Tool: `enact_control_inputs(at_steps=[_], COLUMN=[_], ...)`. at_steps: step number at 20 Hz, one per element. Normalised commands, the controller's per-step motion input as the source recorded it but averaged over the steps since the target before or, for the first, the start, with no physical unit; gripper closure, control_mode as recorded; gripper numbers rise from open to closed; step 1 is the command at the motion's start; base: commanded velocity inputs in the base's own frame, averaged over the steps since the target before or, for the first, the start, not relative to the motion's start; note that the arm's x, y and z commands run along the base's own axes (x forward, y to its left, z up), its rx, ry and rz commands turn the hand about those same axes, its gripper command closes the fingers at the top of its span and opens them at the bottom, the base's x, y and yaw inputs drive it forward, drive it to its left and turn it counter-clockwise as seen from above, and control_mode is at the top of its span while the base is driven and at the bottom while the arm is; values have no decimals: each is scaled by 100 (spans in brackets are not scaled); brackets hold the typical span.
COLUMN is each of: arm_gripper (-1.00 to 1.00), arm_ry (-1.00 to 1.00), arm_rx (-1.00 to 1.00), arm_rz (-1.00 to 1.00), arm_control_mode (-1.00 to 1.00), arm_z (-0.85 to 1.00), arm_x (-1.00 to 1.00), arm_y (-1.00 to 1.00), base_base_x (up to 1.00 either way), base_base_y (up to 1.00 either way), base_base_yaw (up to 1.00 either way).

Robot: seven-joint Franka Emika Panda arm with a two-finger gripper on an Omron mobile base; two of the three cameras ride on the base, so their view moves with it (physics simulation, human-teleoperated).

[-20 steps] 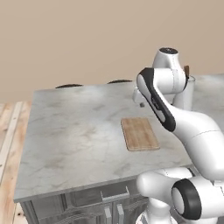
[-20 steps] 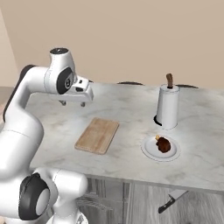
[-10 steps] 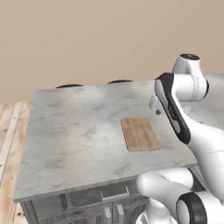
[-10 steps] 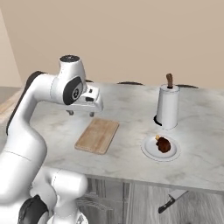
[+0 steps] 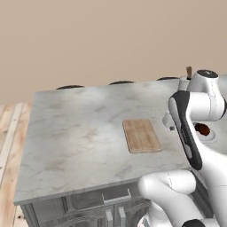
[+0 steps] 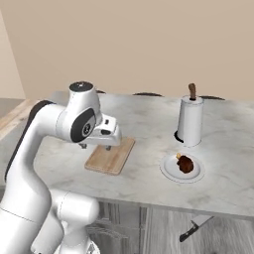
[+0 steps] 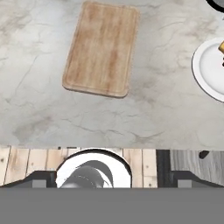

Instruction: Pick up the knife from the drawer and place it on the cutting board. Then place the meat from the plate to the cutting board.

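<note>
The light-brown cutting board [image 5: 142,135] [image 6: 111,156] [image 7: 101,48] lies bare on the marble counter. To its right a white plate [image 6: 171,172] [image 7: 205,72] carries the dark meat [image 6: 184,162] [image 5: 203,129], part hidden by my arm in the left base view. The knife [image 6: 194,229], black handle and grey blade, lies in the open grey drawer [image 6: 228,234] under the counter's right front edge. My gripper [image 6: 95,147] [image 7: 113,177] hangs open and empty above the counter just in front of the board's near edge, fingertips [image 7: 43,178] wide apart.
A tall white paper-towel roll [image 6: 190,121] with a brown top stands behind the plate. The counter's front edge [image 7: 109,146] runs across the hand view, with light wooden floor planks [image 7: 22,159] below it. Closed cabinet fronts [image 5: 88,208] sit under the counter's left part.
My arm has swung to the right across the counter. The open hand has gone from left of and behind the board to just in front of its near edge. Board, plate and knife have not moved.
</note>
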Motion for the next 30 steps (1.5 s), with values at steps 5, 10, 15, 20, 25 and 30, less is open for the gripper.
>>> enact_control_inputs(at_steps=[5, 10, 15, 20, 25, 30], arm_gripper=[-100, -100, -100, -100, -100, -100], arm_ry=[2, 15, 15, 8, 11, 9], arm_rx=[-18, -6, -8, -3, 0, 0], arm_rz=[0, 0, 0, 0, 0, 0], arm_control_mode=[-100, -100, -100, -100, -100, -100], arm_z=[-32, -25, -39, -32, -39, -39], arm_x=[0, -10, -33, -61, -36, -11], arm_y=[-5, -36, -42, -52, -40, -26], base_base_x=[0, 0, 0, 0, 0, 0], base_base_y=[0, 0, 0, 0, 0, 0], base_base_yaw=[0, 0, 0, 0, 0, 0])
